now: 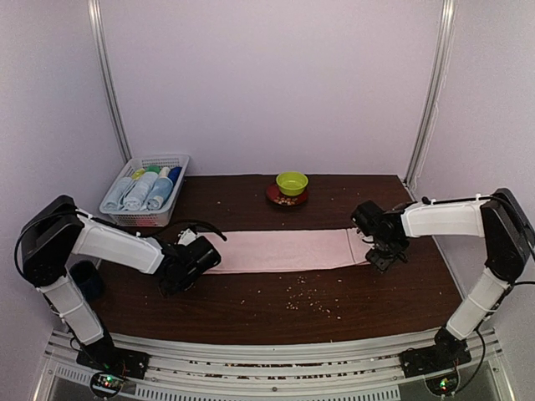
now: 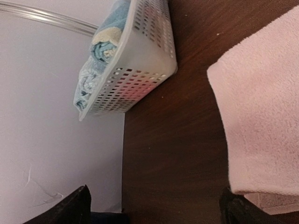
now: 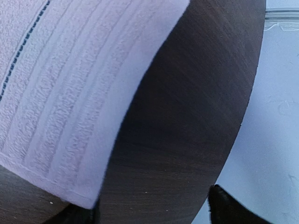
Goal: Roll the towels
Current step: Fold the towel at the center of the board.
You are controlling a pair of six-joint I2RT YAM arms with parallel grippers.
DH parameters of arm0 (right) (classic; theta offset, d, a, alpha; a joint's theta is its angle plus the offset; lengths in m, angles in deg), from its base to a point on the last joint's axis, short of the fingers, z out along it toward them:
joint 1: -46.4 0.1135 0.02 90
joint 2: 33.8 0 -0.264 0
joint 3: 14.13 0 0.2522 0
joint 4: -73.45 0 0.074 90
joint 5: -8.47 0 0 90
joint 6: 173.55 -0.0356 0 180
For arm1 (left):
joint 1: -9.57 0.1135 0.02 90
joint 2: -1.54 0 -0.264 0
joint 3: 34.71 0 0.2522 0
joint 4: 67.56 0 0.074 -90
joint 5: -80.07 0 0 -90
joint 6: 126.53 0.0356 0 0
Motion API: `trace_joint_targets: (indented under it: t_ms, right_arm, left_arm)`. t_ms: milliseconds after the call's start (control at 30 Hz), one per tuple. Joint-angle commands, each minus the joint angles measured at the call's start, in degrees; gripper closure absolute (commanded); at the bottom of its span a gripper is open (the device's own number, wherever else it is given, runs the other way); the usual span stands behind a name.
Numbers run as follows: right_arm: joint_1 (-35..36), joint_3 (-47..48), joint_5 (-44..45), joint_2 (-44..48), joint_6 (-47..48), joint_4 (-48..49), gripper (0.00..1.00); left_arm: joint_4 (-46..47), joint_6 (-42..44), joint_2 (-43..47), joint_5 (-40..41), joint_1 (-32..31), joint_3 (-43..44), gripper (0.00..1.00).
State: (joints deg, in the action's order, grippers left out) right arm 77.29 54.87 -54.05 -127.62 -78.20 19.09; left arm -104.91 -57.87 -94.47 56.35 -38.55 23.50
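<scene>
Pink towel [image 1: 284, 251]: lies flat on the table [image 1: 251, 309] as a long narrow strip running left to right, between the two grippers. No part of it is rolled yet.
Reason for the layout: in my judgement, a smooth, straight strip gives an even start for rolling from one short end.
Left gripper [image 2: 159, 212]: its fingers stand wide apart and low over the wood at the towel's left end. The towel's corner lies over the tip of one finger, but nothing is pinched between them.
Right gripper [image 3: 149, 212]: its jaws are parted at the towel's right end, with bare table between the fingers. The ribbed hem lies just beside one finger and is not gripped.
Reason for the stations: one arm at each end suits stretching the strip flat. With both sets of jaws wide, the cloth now rests on its own weight.
Rolled blue towels [image 1: 142, 190]: these stand side by side in the white mesh basket [image 1: 171, 160] at the back left corner, well apart from the pink strip. They appear finished and stored.
Green bowl [image 1: 292, 181]: sits on a red plate [image 1: 280, 199] at the back centre, clear of the rolling lane.
Crumbs [image 1: 305, 294]: scattered on the wood in front of the towel — they could get rolled into the cloth if the strip shifts forward.
Stage: layout complete, rolling not begun. The next move calls for a grip on one short end.
</scene>
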Motion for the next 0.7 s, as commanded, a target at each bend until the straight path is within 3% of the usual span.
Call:
trace_joint_targets:
  t_ms: [0,133,267,467,667]
  right_arm:
    - [-2.43,-0.99,5.39,5.0,-1.35,-0.33,0.01]
    - [-4.04,-0.63,9.11,7.99,-1.98,1.28,0.0]
    - [-4.52,-0.58,12.54,10.77,-2.4,4.54,0.0]
    - [-5.11,-0.51,15.75,16.3,-8.72,13.68,0.0]
    - [-8.0,-1.02,-6.38,21.82,-16.06,22.28,0.0]
  left_arm:
    - [-8.99,-11.1,1.5,8.01,-0.28,2.43,0.02]
    - [-24.0,-29.23,0.03,14.34,-0.28,5.47,0.02]
    - [-53.08,-61.84,-7.29,18.32,-0.22,11.91,0.02]
    - [-53.66,-59.57,-15.7,18.78,-0.24,18.05,0.02]
    - [-53.66,-55.49,-16.5,18.79,-0.68,24.63,0.02]
